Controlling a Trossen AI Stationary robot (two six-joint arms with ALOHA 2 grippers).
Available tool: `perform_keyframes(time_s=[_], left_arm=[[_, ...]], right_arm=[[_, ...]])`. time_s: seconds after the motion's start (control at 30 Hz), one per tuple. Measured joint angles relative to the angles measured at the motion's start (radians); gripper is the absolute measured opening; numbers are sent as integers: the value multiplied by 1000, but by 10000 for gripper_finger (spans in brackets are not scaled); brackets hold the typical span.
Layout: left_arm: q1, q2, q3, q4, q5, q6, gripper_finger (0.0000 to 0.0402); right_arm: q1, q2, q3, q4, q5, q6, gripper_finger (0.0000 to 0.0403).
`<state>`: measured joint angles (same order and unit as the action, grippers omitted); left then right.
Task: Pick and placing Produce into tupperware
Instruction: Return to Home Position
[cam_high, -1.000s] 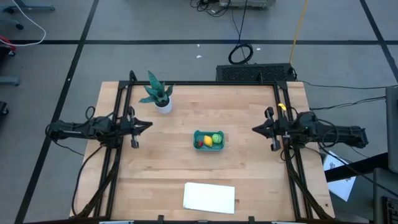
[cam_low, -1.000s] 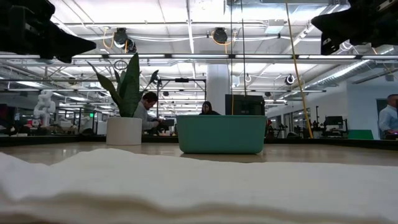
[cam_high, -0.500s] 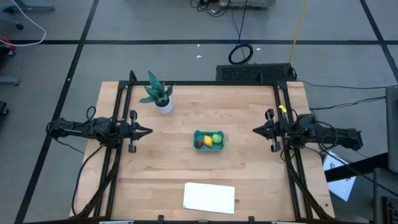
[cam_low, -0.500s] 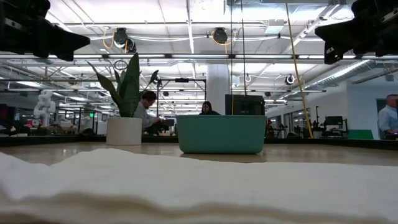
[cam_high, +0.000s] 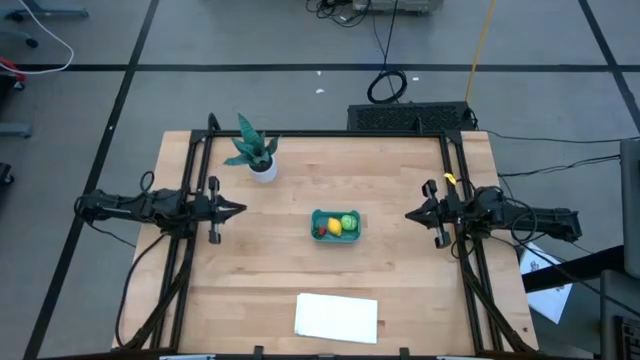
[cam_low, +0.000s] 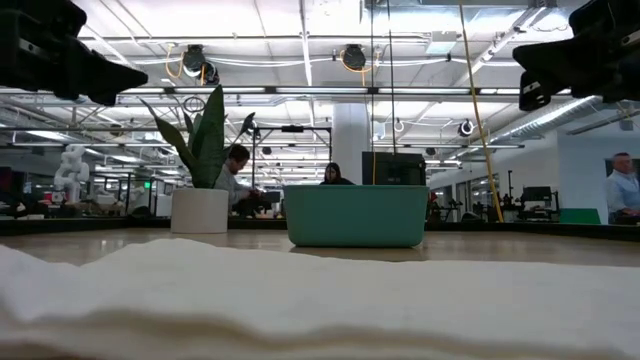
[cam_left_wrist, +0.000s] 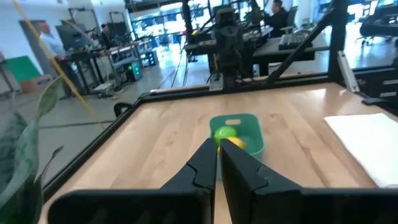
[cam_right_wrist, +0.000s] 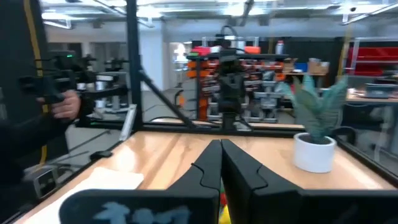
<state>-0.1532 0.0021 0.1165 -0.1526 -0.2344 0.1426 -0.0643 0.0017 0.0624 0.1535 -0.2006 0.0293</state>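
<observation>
teal tupperware (cam_high: 335, 225) near the middle of the counter (cam_high: 400, 290), flat on its base, long axis running from the left edge toward the right edge with a slight tilt. inside it, all three pieces of produce in a row along that axis: light green ball (cam_high: 347, 221) at the end nearer the right edge, yellow lemon (cam_high: 335, 227) in the middle, tiny dark red piece (cam_high: 320, 231) at the end nearer the left edge; too small to tell which way the lemon's own long axis lies. left gripper (cam_high: 238, 210) raised over the counter's left side, fingers pressed together on nothing, tip pointing toward the tupperware. right gripper (cam_high: 411, 213) raised over the right side, likewise closed and empty, pointing back at the container. both well apart from it. potted plant (cam_high: 255, 152) near the far left corner; flat white sheet (cam_high: 337, 317) by the near edge.
</observation>
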Motion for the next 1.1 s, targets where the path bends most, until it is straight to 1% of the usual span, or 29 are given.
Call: perform_keyframes(time_s=[0.1, 0.33, 0.5, 1.1], left_arm=[[0, 0, 0, -19, -30, -7, 26], [0, 0, 0, -68, -54, -17, 26], [0, 0, 0, -76, -60, -15, 26], [1, 0, 0, -69, -61, -21, 26]], right_arm=[[0, 0, 0, -10, -17, -6, 0], [0, 0, -1, -39, -17, -10, 0], [0, 0, -1, -68, -18, -9, 0], [0, 0, -2, -67, -18, 9, 0]])
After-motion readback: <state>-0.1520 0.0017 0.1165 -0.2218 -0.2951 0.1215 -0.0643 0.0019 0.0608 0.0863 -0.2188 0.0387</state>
